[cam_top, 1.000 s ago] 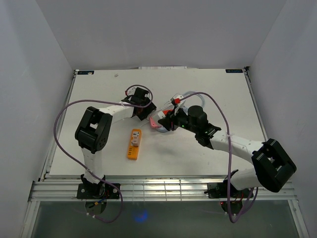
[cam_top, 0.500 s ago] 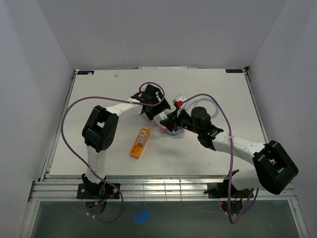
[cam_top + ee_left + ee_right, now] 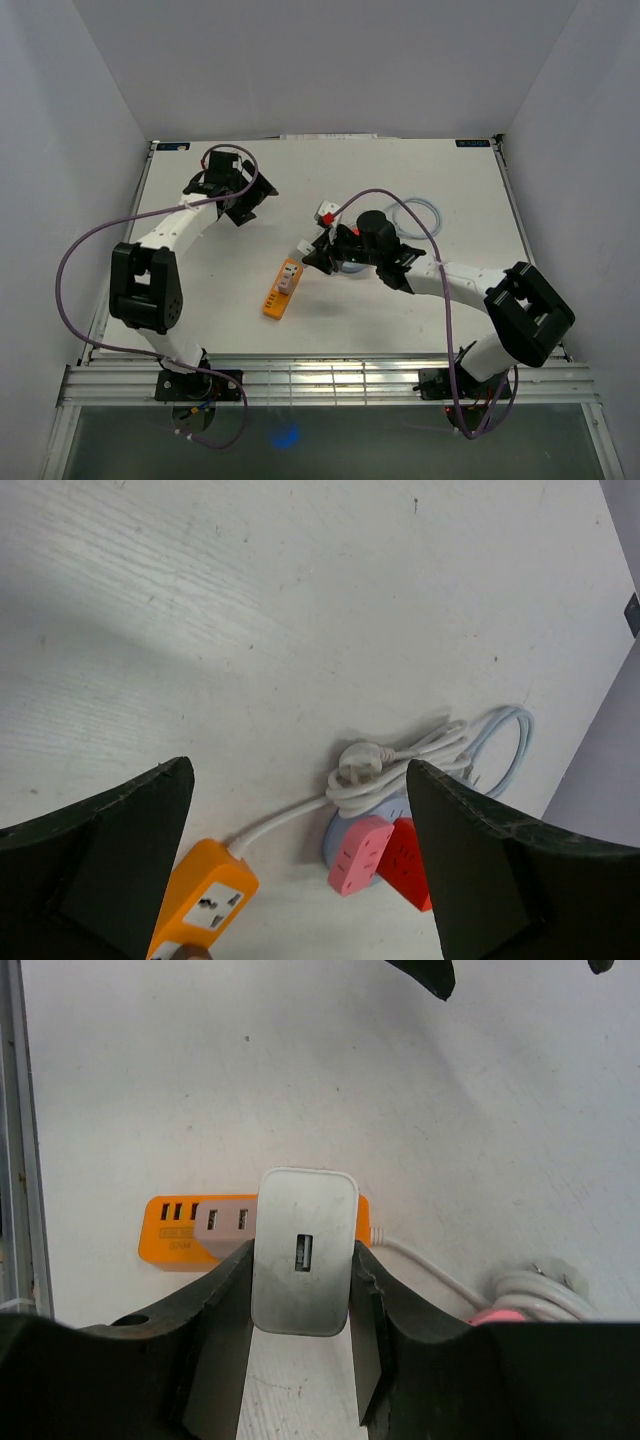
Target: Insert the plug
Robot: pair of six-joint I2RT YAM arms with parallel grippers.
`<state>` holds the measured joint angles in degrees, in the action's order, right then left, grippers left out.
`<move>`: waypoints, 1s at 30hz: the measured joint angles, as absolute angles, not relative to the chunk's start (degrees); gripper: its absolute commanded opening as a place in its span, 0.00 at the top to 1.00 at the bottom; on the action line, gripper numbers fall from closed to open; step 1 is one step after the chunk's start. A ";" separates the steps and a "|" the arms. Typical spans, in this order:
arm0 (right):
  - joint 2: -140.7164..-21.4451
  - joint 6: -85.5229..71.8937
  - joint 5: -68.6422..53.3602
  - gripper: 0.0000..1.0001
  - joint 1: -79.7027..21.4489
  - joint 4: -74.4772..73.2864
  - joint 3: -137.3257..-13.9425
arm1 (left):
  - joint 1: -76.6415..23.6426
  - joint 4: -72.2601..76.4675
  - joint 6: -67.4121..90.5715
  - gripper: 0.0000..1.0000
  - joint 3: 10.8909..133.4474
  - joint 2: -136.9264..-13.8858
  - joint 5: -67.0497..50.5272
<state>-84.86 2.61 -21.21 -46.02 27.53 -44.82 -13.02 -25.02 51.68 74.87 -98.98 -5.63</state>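
**White plug held over the orange power strip**

The white plug [image 3: 303, 1235] is clamped between the two fingers of the right end effector [image 3: 303, 1300], with its USB port facing the wrist camera. In that view it covers the right-hand end of the orange power strip [image 3: 178, 1230]; whether the two touch cannot be told. From above, the strip lies flat on the table [image 3: 450, 180] at about 7 o'clock from the plug, its white cord [image 3: 285, 815] running off to a coiled bundle [image 3: 400, 765]. Pink [image 3: 358, 852] and red [image 3: 405, 862] socket blocks sit side by side just beside that bundle. The left end effector [image 3: 298, 770] hovers well apart at about 10 o'clock from the plug, its fingers spread wide, gripping nothing.
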 measured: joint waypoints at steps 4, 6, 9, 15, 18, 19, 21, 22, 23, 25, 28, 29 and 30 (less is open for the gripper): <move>-89.17 5.04 -21.65 0.92 -47.37 23.77 -50.00 | -12.27 -25.21 50.30 0.02 68.75 -90.91 -6.90; -90.65 6.07 -21.61 0.92 -47.81 22.02 -51.81 | -12.19 -25.28 49.58 0.02 66.04 -88.40 -7.44; -92.25 7.22 -21.54 0.92 -48.53 19.70 -53.52 | -12.12 -25.87 48.77 0.02 62.74 -85.95 -7.97; -96.20 9.19 -20.62 0.92 -49.76 15.35 -57.23 | -11.49 -27.66 47.16 0.02 59.22 -83.53 -8.21; -97.91 9.67 -19.88 0.92 -50.26 13.89 -58.46 | -11.33 -27.88 46.72 0.02 58.04 -82.59 -8.43; -98.21 9.72 -19.64 0.92 -50.35 13.41 -58.65 | -11.31 -27.90 46.54 0.02 57.69 -82.32 -8.51; -98.91 9.91 -19.29 0.92 -50.46 12.69 -59.13 | -11.31 -28.03 46.39 0.02 57.28 -82.02 -8.75; -99.26 9.98 -19.16 0.92 -50.57 12.40 -59.37 | -11.31 -28.01 46.30 0.02 57.12 -81.93 -8.91; -99.59 10.04 -18.98 0.92 -50.70 12.10 -59.66 | -11.31 -28.05 46.22 0.02 57.04 -81.84 -9.08; -100.25 10.20 -18.50 0.92 -50.76 11.77 -60.38 | -11.31 -28.08 45.98 0.02 57.01 -81.84 -9.43; -100.77 10.59 -17.93 0.92 -50.78 11.55 -61.12 | -11.31 -28.08 45.67 0.02 56.99 -81.69 -9.89; -100.86 10.74 -17.78 0.92 -50.81 11.46 -61.28 | -11.31 -28.08 45.54 0.02 56.99 -81.60 -10.00; -100.88 10.87 -17.58 0.92 -50.81 11.25 -61.43 | -11.31 -28.08 45.45 0.02 56.99 -81.47 -10.15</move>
